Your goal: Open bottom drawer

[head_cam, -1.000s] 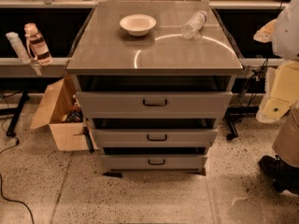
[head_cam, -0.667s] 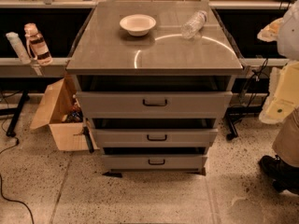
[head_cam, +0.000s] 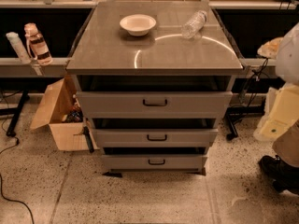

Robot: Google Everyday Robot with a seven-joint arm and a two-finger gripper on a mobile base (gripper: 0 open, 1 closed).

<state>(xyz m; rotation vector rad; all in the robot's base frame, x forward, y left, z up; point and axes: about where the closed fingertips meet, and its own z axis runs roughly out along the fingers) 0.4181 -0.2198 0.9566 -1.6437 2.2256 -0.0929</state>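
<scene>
The bench top (head_cam: 154,55) carries a white bowl (head_cam: 138,24) towards its back edge, left of centre, and a clear plastic bottle (head_cam: 194,24) lying on its side near the back right corner. Under the front edge three grey drawers are stacked. The bottom drawer (head_cam: 187,162) is the lowest and narrowest, just above the floor, with its black handle (head_cam: 156,162) at centre and a dark gap above its front. An open cardboard box (head_cam: 56,115) stands on the floor by the bench's left edge. The gripper is out of view, so I cannot tell its grasp
</scene>
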